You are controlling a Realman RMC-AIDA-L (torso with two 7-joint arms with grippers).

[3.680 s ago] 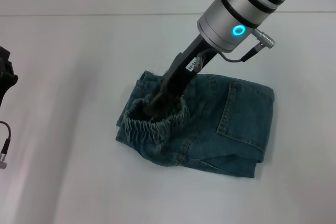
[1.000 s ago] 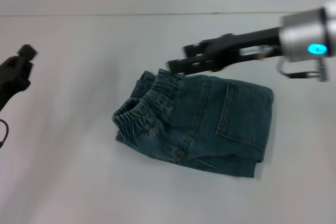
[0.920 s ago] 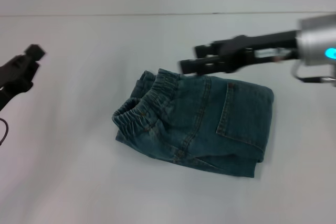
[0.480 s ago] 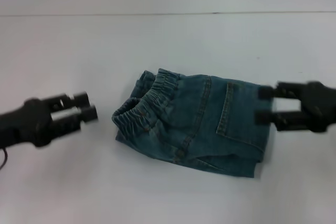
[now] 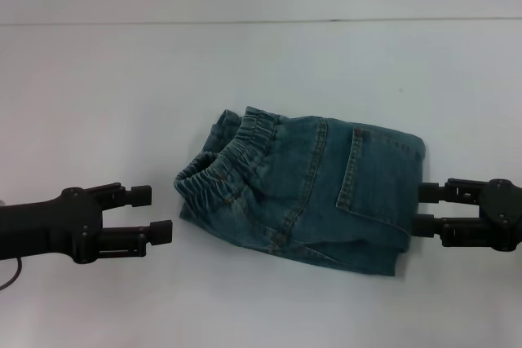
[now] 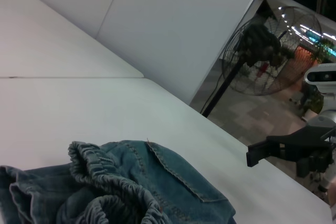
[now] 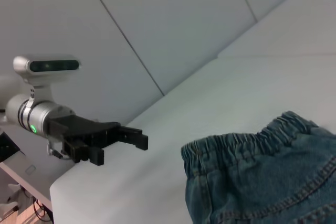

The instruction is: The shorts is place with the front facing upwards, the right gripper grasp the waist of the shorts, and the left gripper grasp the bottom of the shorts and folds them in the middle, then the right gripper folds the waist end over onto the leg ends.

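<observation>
The denim shorts (image 5: 310, 193) lie folded in a compact bundle in the middle of the white table, with the elastic waist (image 5: 232, 160) on top at the left end and a pocket (image 5: 375, 173) facing up. My left gripper (image 5: 157, 213) is open, just left of the waist and apart from it. Open as well, my right gripper (image 5: 422, 209) sits beside the bundle's right folded edge and holds nothing. The left wrist view shows the shorts (image 6: 131, 187) with the right gripper (image 6: 262, 153) beyond. The right wrist view shows the shorts (image 7: 262, 182) and the left gripper (image 7: 134, 139).
The white table (image 5: 122, 79) spreads bare around the shorts, and its far edge meets a pale wall. Off the table, a standing fan (image 6: 262, 45) appears in the left wrist view.
The right gripper let go of the waist and swung out to the shorts' right side. The left gripper came in from the left edge to just beside the waist. The shorts stay folded.
</observation>
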